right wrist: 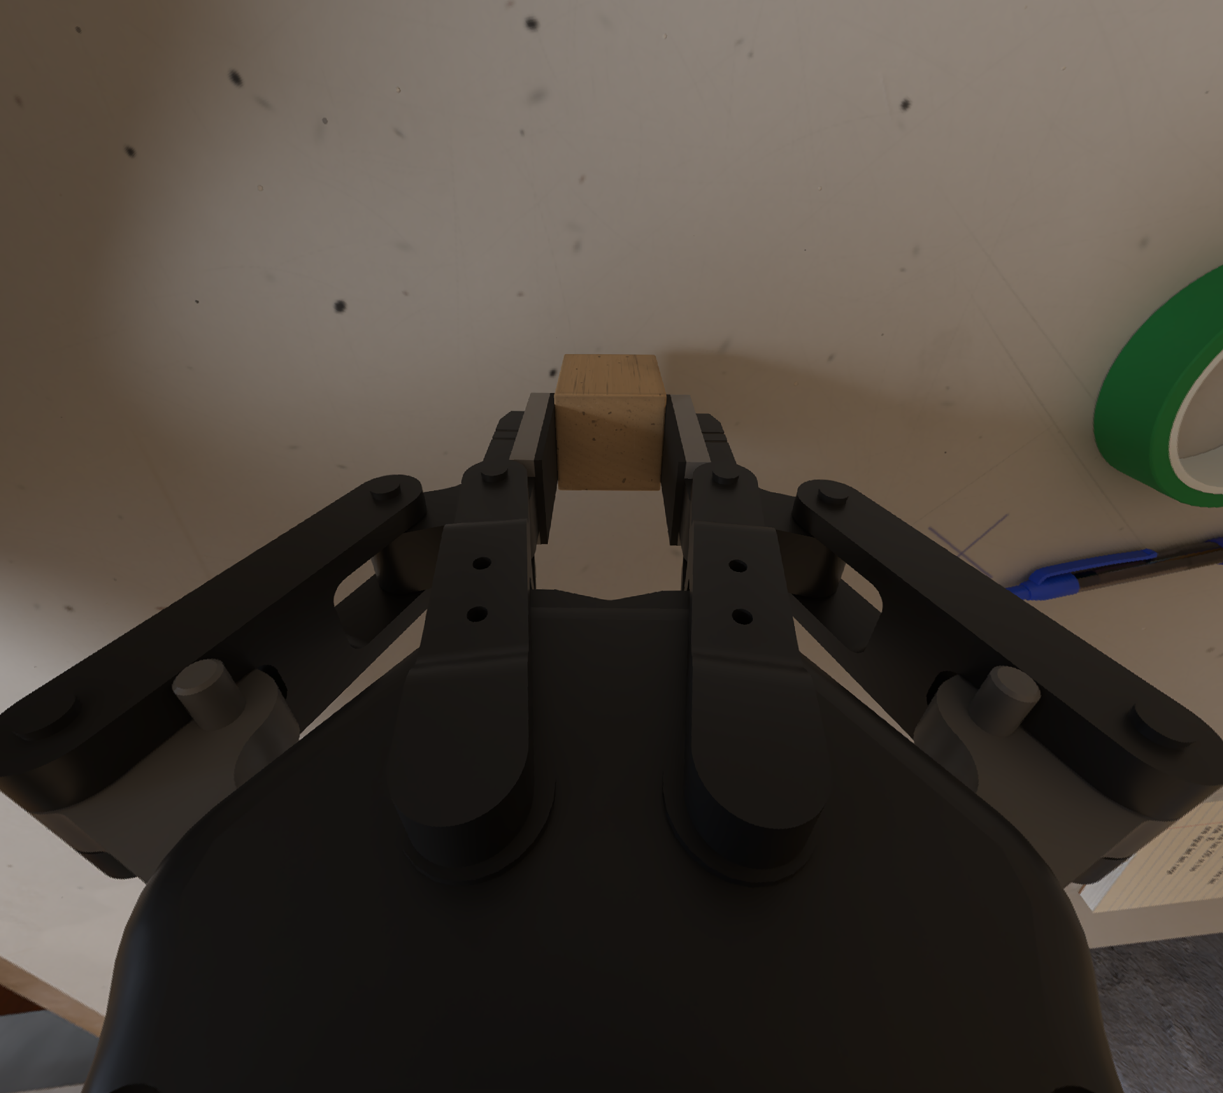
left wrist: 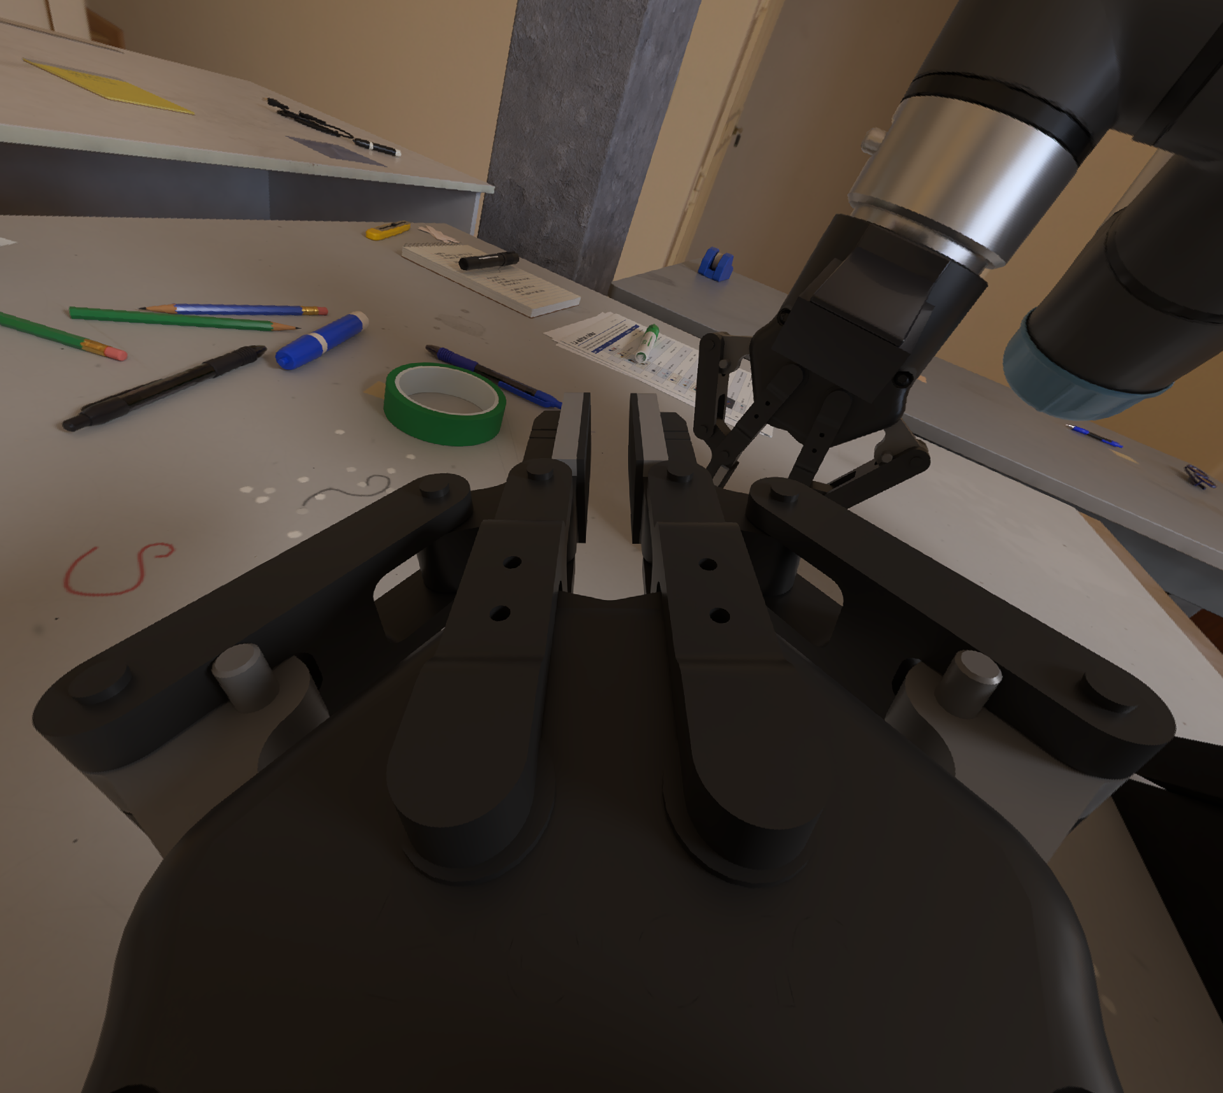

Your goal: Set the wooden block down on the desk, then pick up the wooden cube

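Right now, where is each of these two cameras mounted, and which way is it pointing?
Left wrist view: sits on the left end effector, looking along its nearly closed, empty fingers across the desk at pens and the green tape roll; the right arm shows too.
Right wrist view: sits on the right end effector, looking down at the desk; its fingers flank the wooden cube.
Both show the tape roll and a blue pen.

Empty left pincer (left wrist: 609, 419) beside green tape (left wrist: 445, 403)

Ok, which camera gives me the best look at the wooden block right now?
The right wrist view: the wooden block sits centred between the right end effector fingers, two faces lit. In the left wrist view the block is hidden behind that view's own end effector.
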Controlling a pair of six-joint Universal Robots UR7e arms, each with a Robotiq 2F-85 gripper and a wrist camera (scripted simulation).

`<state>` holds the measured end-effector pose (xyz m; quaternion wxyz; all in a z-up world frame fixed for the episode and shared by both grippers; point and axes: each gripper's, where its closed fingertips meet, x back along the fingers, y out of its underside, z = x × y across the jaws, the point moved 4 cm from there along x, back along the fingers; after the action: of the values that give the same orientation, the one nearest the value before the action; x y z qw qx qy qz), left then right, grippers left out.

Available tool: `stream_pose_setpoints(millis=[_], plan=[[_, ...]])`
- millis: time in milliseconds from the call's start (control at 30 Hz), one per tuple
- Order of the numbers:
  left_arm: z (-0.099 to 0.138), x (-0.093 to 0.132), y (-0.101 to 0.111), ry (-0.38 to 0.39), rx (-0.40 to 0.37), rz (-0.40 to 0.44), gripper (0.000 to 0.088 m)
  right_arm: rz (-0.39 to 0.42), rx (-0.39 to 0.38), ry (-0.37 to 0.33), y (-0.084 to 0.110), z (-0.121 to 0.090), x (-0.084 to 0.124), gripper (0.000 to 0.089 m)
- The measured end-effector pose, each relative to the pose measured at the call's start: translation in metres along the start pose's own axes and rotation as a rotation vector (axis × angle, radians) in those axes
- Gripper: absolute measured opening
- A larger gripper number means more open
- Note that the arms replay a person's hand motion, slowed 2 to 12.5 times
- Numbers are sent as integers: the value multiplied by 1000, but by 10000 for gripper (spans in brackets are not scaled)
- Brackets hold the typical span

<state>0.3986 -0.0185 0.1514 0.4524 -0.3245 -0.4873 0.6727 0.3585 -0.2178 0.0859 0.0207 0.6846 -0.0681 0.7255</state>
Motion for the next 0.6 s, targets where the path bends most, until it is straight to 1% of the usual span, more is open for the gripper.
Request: stream_pose_setpoints(millis=[367,600], plan=[[-3,-1,3,-29,-45,-23,111,-74,27,-15,-2,0,-14,275],[-3,-1,5,-35,-60,-35,119,-77,35,-13,-5,1,-20,275]])
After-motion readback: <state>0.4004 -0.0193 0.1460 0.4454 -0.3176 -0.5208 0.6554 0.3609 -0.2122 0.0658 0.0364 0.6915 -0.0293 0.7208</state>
